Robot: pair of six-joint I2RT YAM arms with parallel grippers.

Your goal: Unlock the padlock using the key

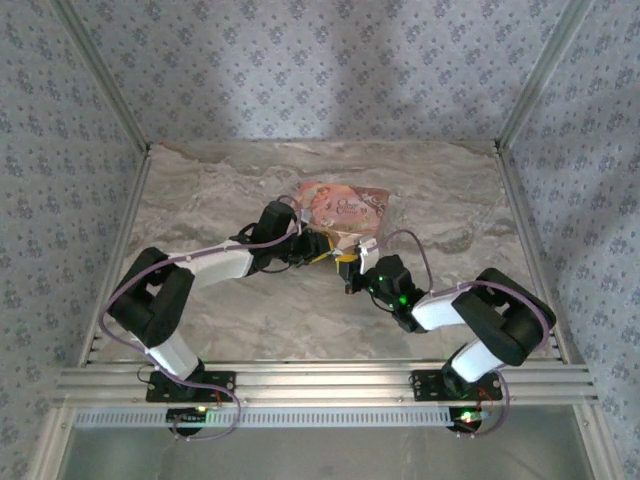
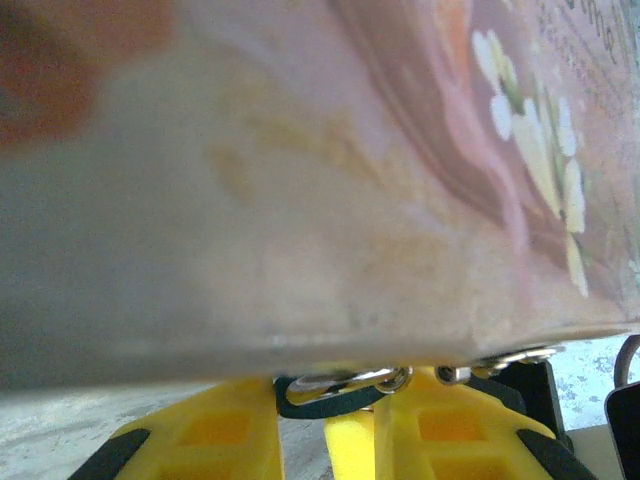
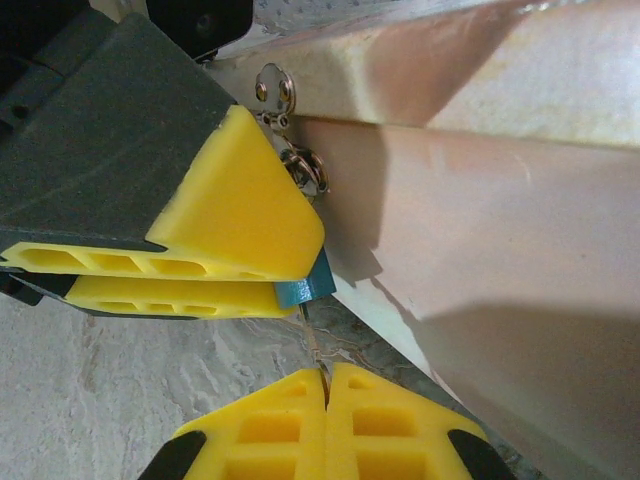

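Marble table (image 1: 250, 320), padlock (image 3: 312, 286) at box (image 1: 345, 208) edge

The box (image 1: 340, 208) is smooth, glossy printed card. On its edge sit a clasp (image 3: 274, 88) and a ring (image 3: 306, 168) of bright polished metal. Beside the box, the left tool (image 3: 290, 279) and right tool (image 3: 326, 385) have fingers of matt yellow plastic with moulded hollows. A matt teal piece (image 3: 306, 291) sits between the left one's fingers. Under the box, the bench (image 1: 200, 200) looks like matt veined stone.
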